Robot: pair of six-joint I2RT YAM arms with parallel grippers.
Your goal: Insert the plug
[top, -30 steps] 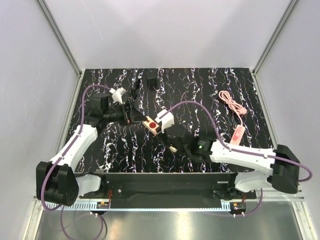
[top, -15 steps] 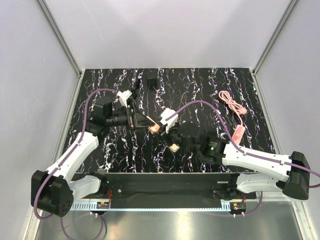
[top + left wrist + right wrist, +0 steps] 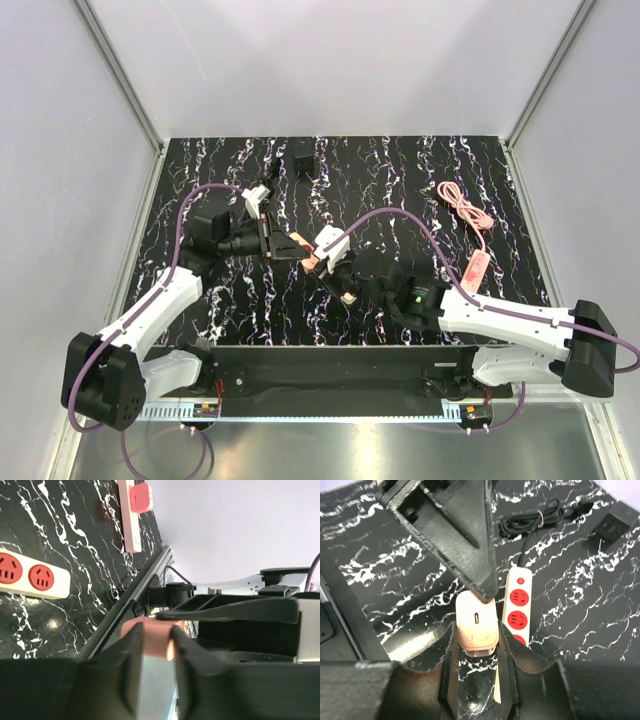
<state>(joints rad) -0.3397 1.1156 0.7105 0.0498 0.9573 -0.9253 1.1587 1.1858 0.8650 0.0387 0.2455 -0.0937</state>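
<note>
Black marbled table (image 3: 400, 200): plug (image 3: 305, 161) is held up between L gripper (image 3: 159, 645) & R gripper (image 3: 477, 630). Both pinch one pink block (image 3: 477, 615), the plug.

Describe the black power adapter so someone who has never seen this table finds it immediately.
Look at the black marbled mat and go near the middle of its far edge. The black power adapter sits there. It is a small dark box, unlike the long cream power strip and the pink coiled cable.
</note>
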